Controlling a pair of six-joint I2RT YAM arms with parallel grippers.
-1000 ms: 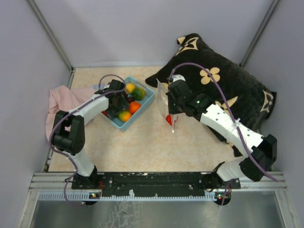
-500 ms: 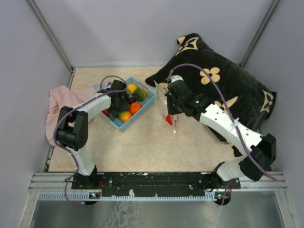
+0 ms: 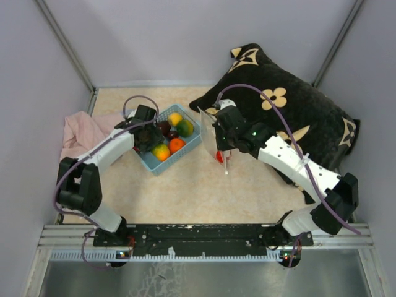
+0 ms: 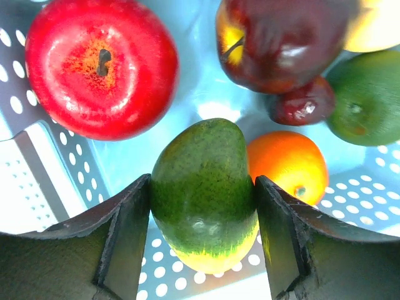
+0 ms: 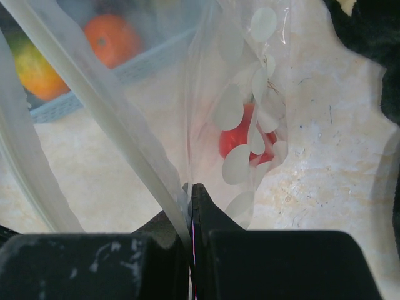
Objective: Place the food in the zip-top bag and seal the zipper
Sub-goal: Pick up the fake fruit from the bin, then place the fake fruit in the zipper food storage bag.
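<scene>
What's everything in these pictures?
basket: one, light blue, mid-left
red apple: one, in basket
dark red apple: one, in basket
small dark red fruit: one, in basket
green fruit: one, in basket
orange: one, in basket
yellow fruit: one, in basket
mango: one, green and yellow, in basket
zip-top bag: one, clear with white dots, right of basket
red fruit: one, inside bag
pillow: one, black with cream flowers, back right
cloth: one, pink, left
table: one, beige
left hand: black, gripping mango
right hand: black, pinching bag

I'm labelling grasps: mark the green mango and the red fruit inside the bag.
green mango (image 4: 203,194): left wrist view, middle of its skin.
red fruit (image 5: 234,139): right wrist view, bare red patch between white dots.
</scene>
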